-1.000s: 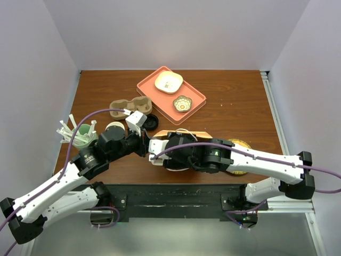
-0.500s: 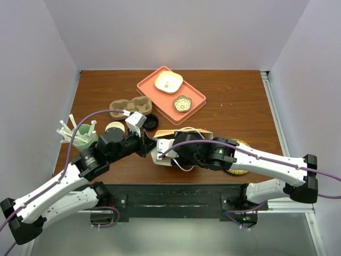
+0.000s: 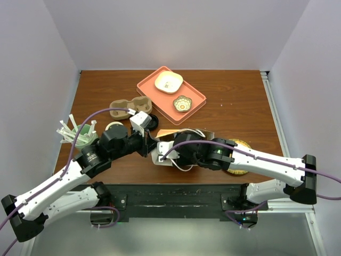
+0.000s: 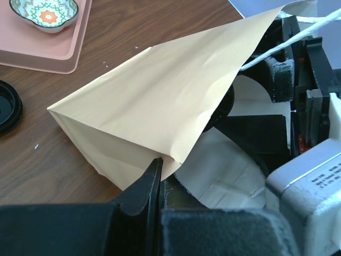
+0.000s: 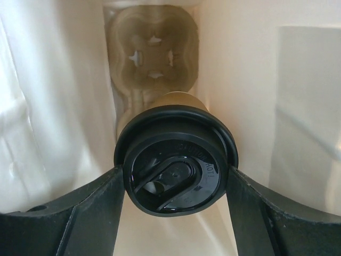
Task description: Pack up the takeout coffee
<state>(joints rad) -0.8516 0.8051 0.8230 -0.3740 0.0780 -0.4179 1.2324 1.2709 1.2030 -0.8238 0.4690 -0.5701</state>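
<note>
Now pinches the tan paper bag (image 4: pixel 154 101) in the clamped left gripper (image 4: pixel 157 181), propping its mouth open. Holds the small brown paper cup with round black plastic lid (image 5: pixel 176 160) inside, wedged in the right gripper (image 5: pixel 176 178).

The takeout coffee (image 5: pixel 176 168) sits inside the paper bag (image 4: pixel 160 101), with a cup carrier (image 5: pixel 152 53) deeper in the bag beyond it. Behind the bag lies a tray (image 3: pixel 145 86). A loose lid (image 3: pixel 152 122) lies behind and left of the bag, and a plate (image 3: pixel 241 143) lies to its right.
</note>
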